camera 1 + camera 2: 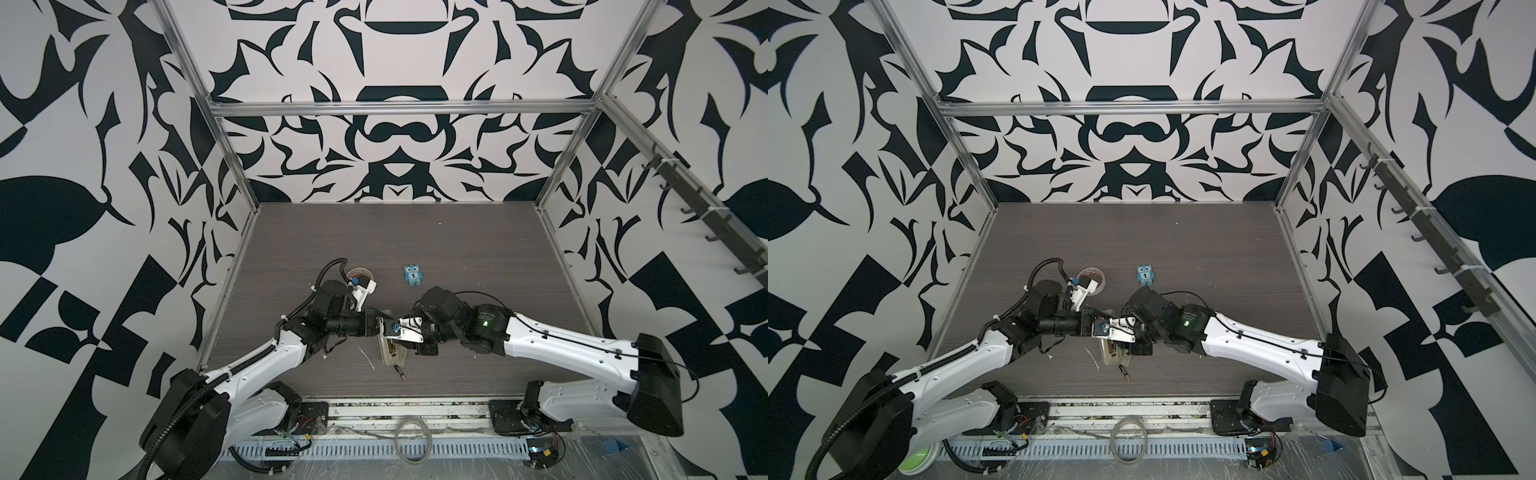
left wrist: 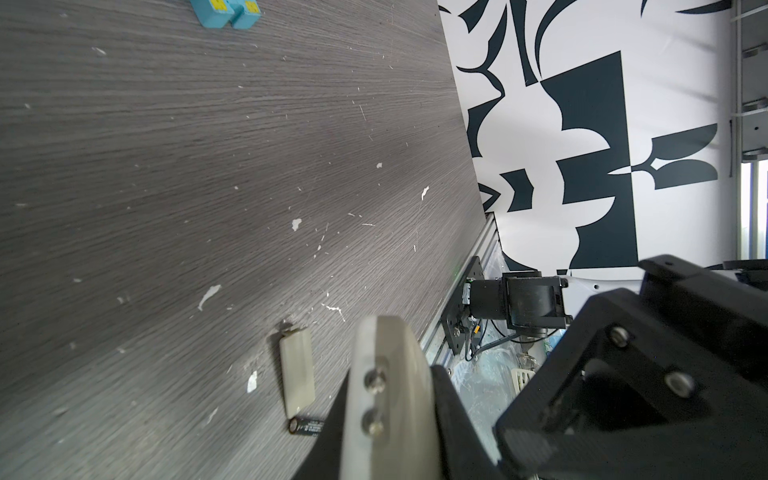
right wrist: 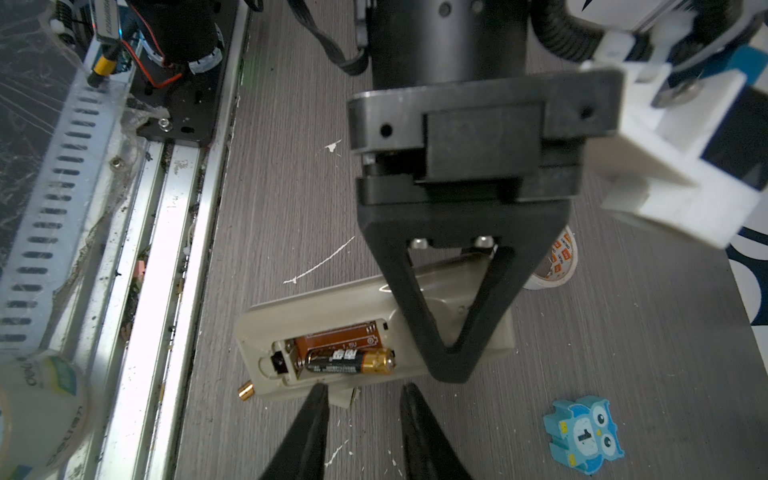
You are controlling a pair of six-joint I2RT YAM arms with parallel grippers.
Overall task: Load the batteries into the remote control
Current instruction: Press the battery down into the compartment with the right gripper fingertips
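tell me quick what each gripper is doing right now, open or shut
left gripper: closed on the remote control
right gripper: jaws open, holding nothing

I count one remote control (image 3: 316, 307), two batteries (image 3: 349, 360), one of them loose at its six o'clock, one small white cover (image 2: 297, 376), one blue owl (image 3: 584, 436) and two tape rolls (image 3: 557, 262).
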